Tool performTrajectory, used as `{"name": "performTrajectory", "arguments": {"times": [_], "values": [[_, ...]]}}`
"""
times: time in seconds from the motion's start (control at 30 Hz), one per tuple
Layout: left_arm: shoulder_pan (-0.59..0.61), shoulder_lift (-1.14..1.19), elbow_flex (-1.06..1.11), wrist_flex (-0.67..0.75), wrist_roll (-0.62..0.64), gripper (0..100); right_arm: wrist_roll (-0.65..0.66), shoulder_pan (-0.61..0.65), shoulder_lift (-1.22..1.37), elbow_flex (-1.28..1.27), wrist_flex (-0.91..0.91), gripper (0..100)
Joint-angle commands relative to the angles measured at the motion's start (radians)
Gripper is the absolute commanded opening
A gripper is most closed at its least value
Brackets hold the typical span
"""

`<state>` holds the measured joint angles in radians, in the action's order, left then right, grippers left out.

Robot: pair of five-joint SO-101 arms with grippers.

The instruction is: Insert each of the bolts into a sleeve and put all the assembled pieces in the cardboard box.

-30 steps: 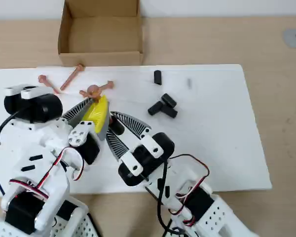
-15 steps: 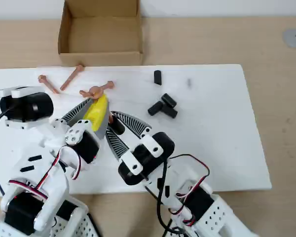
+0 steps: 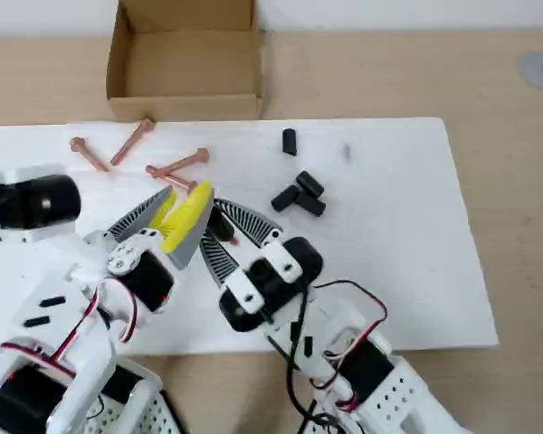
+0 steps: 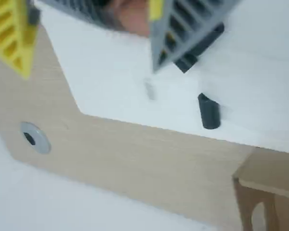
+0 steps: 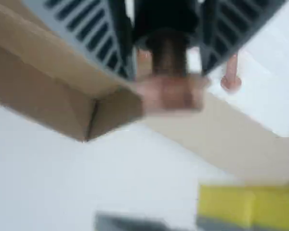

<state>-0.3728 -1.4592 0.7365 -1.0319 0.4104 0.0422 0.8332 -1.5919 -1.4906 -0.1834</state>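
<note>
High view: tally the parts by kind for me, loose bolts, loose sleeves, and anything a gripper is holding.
Loose bolts: 4
Loose sleeves: 4
Sleeve with bolt, held in the right gripper: 1
Total: 9

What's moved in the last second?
The left gripper has barely moved, staying close to the loose bolts and beside the right gripper. That one stays shut on a sleeve, where a bolt end now shows. The cardboard box, spare sleeves and loose bolts look unmoved.
</note>
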Motion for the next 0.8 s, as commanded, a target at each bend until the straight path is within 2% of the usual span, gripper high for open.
{"name": "performTrajectory", "arguments": {"times": [0.0,0.23,0.37,0.43,0.53,0.63,0.77], "values": [[0.014,0.002,-0.089,-0.021,0.003,18,0.003,-0.018,-0.01,0.101,0.025,0.9],[0.025,0.005,-0.253,-0.124,0.005,18,0.003,-0.047,0.001,0.102,0.083,0.9],[0.15,0.005,-0.322,-0.161,0.0,18,0.003,-0.113,0.053,0.136,0.155,0.9],[0.232,0.005,-0.33,-0.175,-0.029,18,-0.002,-0.145,0.13,0.194,0.158,0.9],[0.313,0.005,-0.328,-0.192,-0.087,18,-0.095,-0.2,0.294,0.343,0.16,0.9],[0.345,0.001,-0.333,-0.227,-0.118,18,-0.16,-0.248,0.503,0.526,0.16,0.9],[0.347,-0.002,-0.336,-0.276,-0.184,18,-0.164,-0.28,0.796,0.78,0.16,0.9]]}}
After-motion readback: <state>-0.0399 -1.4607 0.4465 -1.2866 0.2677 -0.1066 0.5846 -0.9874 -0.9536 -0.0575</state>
